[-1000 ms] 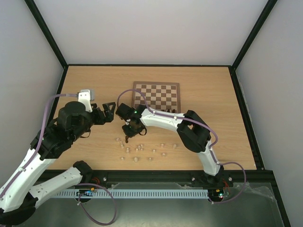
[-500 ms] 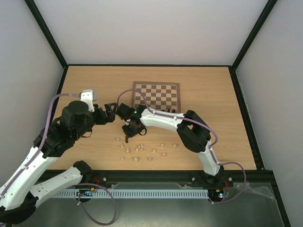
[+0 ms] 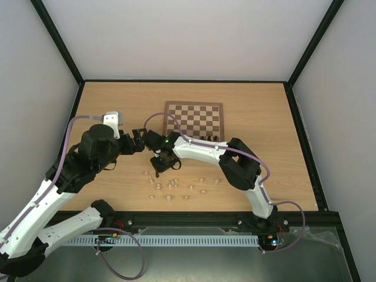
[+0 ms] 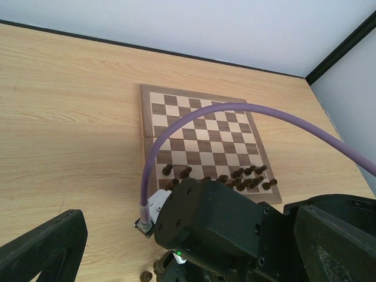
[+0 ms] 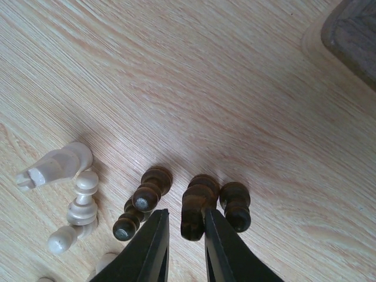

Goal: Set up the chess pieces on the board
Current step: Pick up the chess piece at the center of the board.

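Note:
The board lies at the back centre, with several dark chess pieces standing along its near edge. My right gripper is down on the table left of the board, partly open around an upright dark piece. The right finger presses that piece, and a thin gap shows beside its head on the left. Three more dark pieces stand close around the jaws, and pale pieces lie to the left. My left gripper hangs wide open just left of the right wrist, holding nothing.
Several pale pieces lie scattered on the wooden table in front of the right arm. In the left wrist view the right arm's black wrist and purple cable fill the space between my left fingers.
My left arm has swung right, bringing its open gripper close to the right wrist. The right jaws have narrowed around the dark piece.

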